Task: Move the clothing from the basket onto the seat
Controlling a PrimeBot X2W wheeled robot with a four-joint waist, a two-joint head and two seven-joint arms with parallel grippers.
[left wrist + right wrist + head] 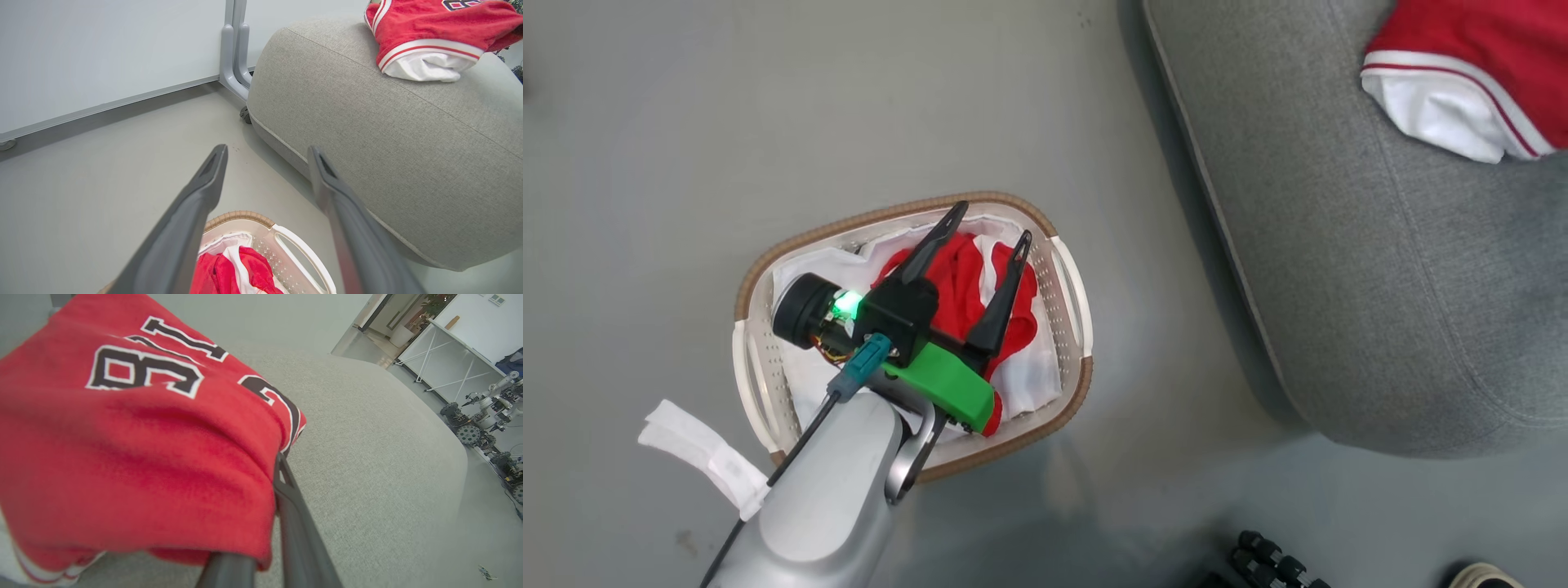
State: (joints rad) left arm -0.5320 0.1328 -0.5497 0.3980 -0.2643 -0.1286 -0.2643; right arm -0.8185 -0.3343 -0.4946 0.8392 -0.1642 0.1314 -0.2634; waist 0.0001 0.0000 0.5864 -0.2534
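Woven grey fabric covers the seat (1380, 245), a large rounded cushion with a piped seam, standing on the smooth grey floor (645, 122). A red jersey (1486, 65) with white striped trim and black-and-white lettering lies bunched on top of it. The right hand (278, 465) is clamped together on a fold of that soft cloth, which drapes over one finger. Near the seat but apart from it sits the oval basket (849, 224), perforated white plastic with a brown woven rim. It holds a crumpled red garment (956, 278) on a white liner (1029, 376). The left hand (992, 223) hovers above the basket, long dark fingers spread wide, gripping nothing.
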